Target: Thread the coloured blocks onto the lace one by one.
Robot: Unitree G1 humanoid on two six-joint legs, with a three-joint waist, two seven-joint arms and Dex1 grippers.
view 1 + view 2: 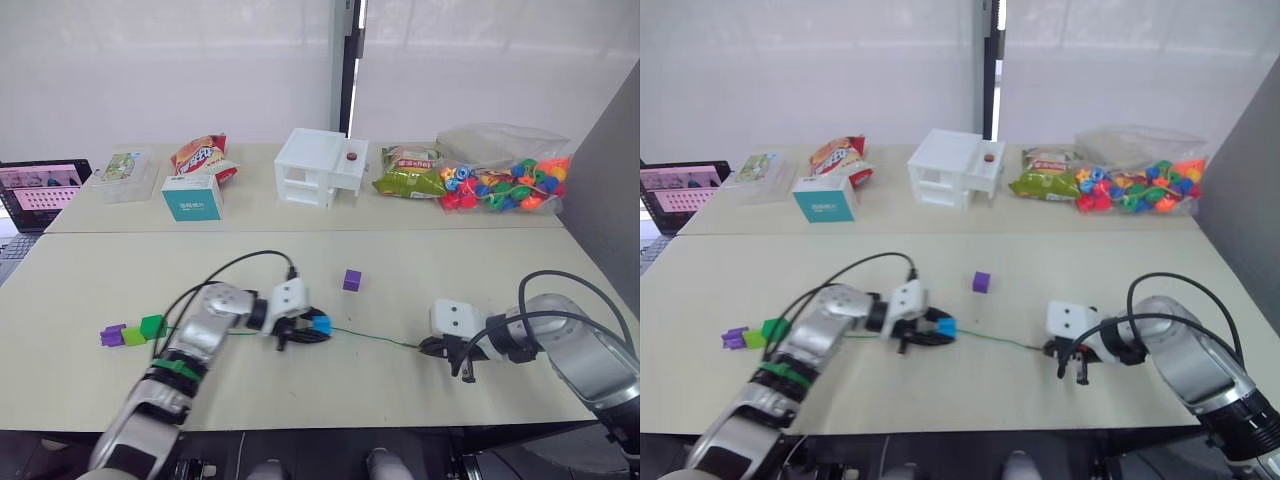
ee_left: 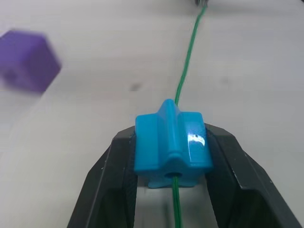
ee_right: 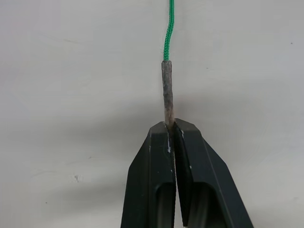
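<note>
My left end effector (image 2: 171, 156) grips the blue block (image 2: 172, 144), the green lace (image 2: 186, 76) running through it across the bench (image 1: 420, 290). My right end effector (image 3: 171, 130) pinches the lace's grey tip (image 3: 166, 90). A loose purple block (image 1: 352, 280) lies beyond; three threaded blocks (image 1: 133, 332) sit at the lace's far end.

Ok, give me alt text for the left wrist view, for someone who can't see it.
The left gripper holds a blue block between its two black fingers, with the green lace passing through the block's hole and running away across the pale table. A purple block lies loose on the table nearby, off the lace.
</note>
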